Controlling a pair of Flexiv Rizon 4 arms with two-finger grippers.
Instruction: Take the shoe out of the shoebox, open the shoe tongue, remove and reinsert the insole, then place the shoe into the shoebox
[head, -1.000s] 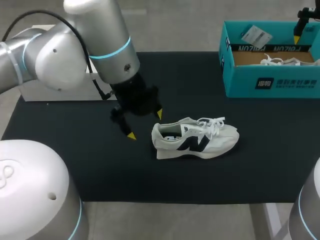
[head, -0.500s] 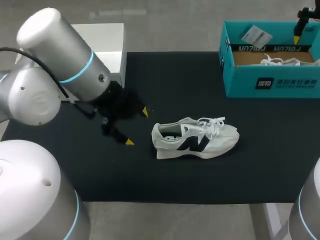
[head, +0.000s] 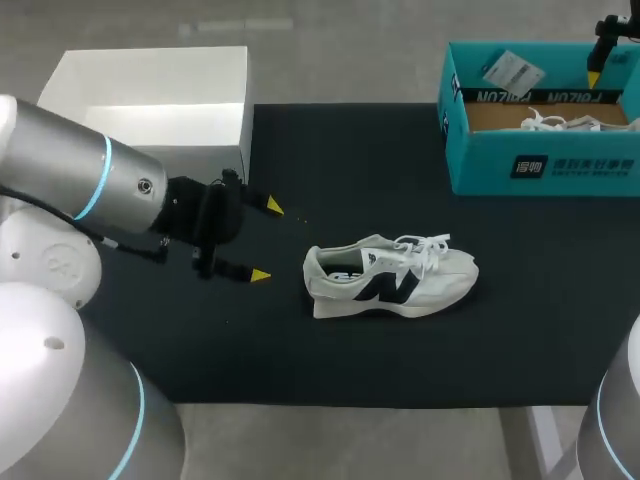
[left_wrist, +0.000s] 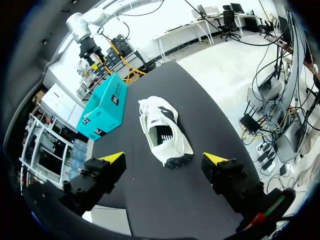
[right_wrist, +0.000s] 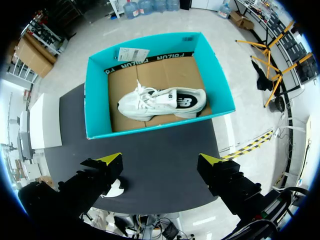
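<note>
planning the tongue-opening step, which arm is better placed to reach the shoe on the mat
Left. The left end effector hangs open beside the shoe's heel; the right end effector is up at the shoebox.

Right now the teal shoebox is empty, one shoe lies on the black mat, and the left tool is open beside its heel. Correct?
Not empty: the right wrist view shows a second shoe lying in the shoebox. The rest holds: one shoe on the mat, the left tool open beside its heel.
</note>
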